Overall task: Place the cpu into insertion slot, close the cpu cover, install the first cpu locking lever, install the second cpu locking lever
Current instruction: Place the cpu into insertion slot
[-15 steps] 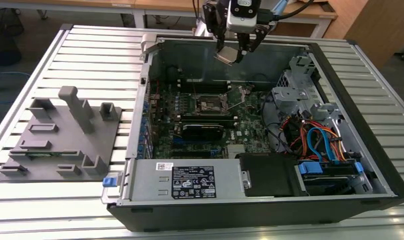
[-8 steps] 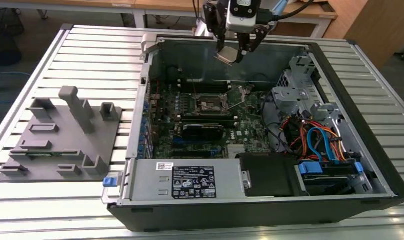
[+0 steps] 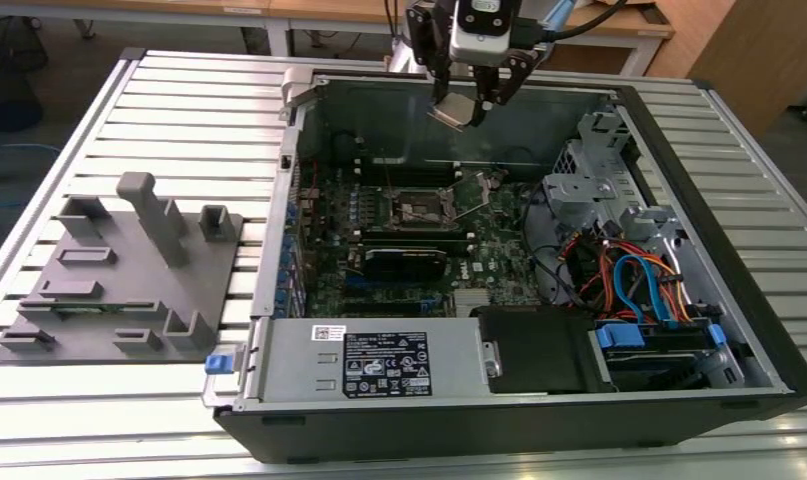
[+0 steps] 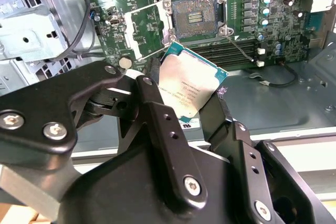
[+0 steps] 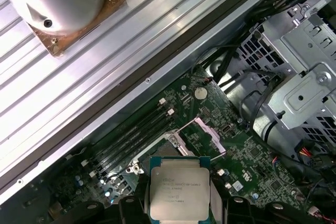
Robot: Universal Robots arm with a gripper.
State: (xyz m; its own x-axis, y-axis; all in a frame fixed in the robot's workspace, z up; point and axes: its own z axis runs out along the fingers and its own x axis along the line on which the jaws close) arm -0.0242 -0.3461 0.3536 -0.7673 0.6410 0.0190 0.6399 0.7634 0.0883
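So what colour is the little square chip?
The cpu is silver-grey with a green rim, clearest in the first wrist view.

The cpu (image 4: 191,90) has a dull, brushed silver-grey metal top with a thin green edge. It is pinched between the gripper's (image 3: 465,98) matt black fingers (image 4: 157,124), which look like coated metal dotted with bright steel screw heads. The computer case (image 3: 510,430) has a matt black shell and bare grey sheet-metal walls. Inside the case, the circuit board (image 3: 490,250) is glossy green. The insertion slot (image 4: 195,18) is dark and matt within a shiny silver rim, and the cpu cover (image 4: 129,34) beside it is thin bright metal. Under the case, the table (image 3: 176,110) is ribbed satin aluminium. Outside the case, the fixture (image 3: 123,290) looks like matt grey plastic.
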